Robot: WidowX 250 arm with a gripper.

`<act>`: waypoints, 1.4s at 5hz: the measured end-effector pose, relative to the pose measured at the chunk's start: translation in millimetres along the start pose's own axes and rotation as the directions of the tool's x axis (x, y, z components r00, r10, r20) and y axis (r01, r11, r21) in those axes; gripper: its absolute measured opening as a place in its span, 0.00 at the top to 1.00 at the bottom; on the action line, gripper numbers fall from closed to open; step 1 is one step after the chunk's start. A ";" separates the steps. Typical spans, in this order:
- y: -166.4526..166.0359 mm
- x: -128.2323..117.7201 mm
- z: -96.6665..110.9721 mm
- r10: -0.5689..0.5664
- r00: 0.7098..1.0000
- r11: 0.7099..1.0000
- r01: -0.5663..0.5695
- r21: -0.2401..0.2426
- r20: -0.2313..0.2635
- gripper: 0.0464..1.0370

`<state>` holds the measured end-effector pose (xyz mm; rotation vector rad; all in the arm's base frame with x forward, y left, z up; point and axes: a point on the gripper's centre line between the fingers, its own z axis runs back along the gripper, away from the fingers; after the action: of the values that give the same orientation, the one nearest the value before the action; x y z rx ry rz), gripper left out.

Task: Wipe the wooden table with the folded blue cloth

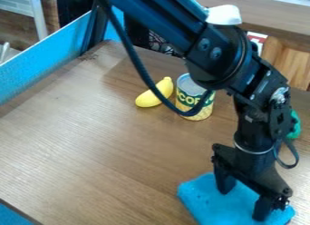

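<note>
Matt blue cloth (pixel 203 197); smooth wood tabletop (pixel 109 142); metal-topped can (pixel 198 110)

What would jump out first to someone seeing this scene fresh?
Probably the big black arm, slanting down from the top edge to its open gripper at a bright blue cloth, lower right. Next, the yellow banana beside a can, above the middle of the view.

Objects by kind, counted on one wooden tabletop (pixel 109 142): cylindrical tin can (pixel 185 98), one; yellow toy banana (pixel 148 99), one; blue cloth (pixel 203 197), one; green object (pixel 295 125), one, partly hidden, its more exact kind not discernible.
</note>
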<state>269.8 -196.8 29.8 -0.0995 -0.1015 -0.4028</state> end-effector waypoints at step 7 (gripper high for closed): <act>294.6 -151.9 45.8 0.678 0.733 0.710 -0.671 0.214 0.046 0.04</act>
<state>243.7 136.8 34.7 0.0925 -0.0661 0.3545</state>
